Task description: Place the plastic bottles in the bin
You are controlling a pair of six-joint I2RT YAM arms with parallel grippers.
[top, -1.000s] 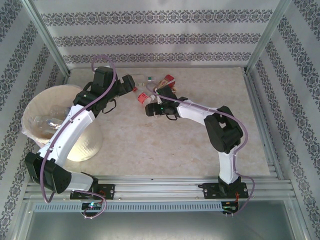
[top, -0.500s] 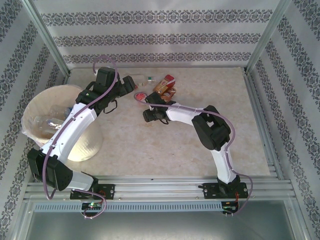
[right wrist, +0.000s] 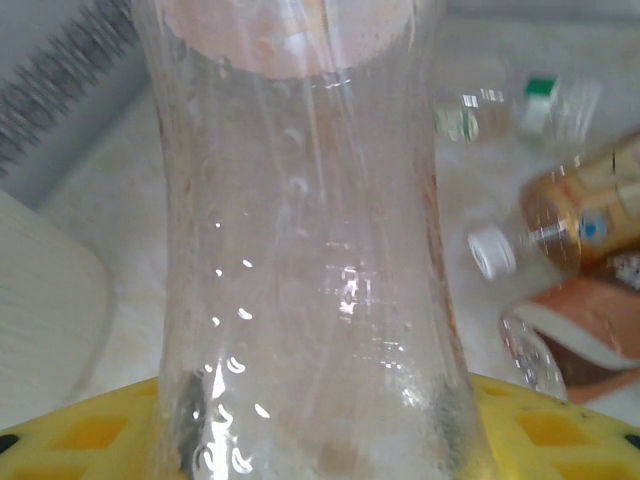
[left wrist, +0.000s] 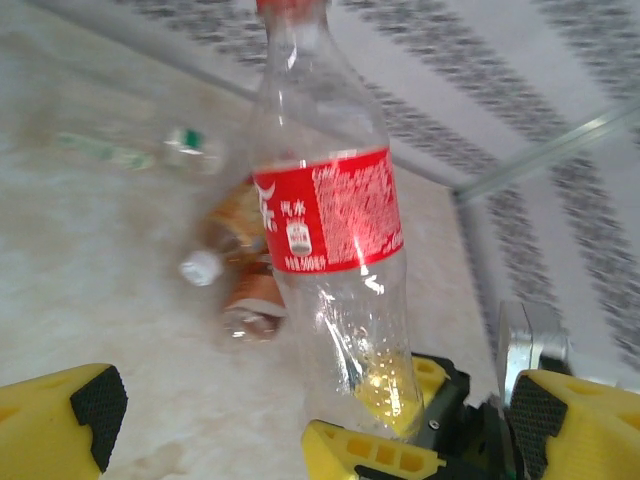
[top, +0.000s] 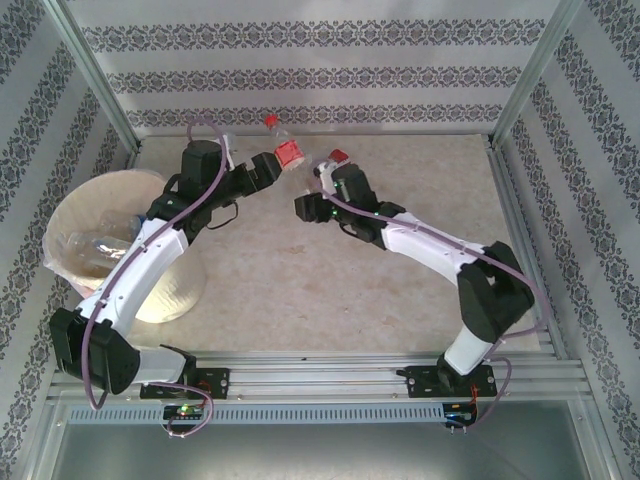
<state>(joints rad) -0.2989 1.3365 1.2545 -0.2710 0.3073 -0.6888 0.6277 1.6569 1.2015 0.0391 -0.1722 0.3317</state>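
My right gripper is shut on the base of a clear plastic bottle with a red label and red cap, and holds it upright above the table. From above, this bottle rises near the back wall, with the right gripper below it. My left gripper is open, its fingers wide on either side of the bottle without touching it; from above the left gripper sits just left of the bottle. The cream bin stands at the far left with clear bottles inside.
More bottles lie on the table behind the held one: a green-capped one, a white-capped one and an amber one. The red end of one peeks out beside the right wrist. The bin's wall is left of the right gripper.
My right gripper closed on the red-labelled bottle in the pile and lifted it upright as the arm stretched out. The left gripper stayed open and shifted slightly toward the middle.
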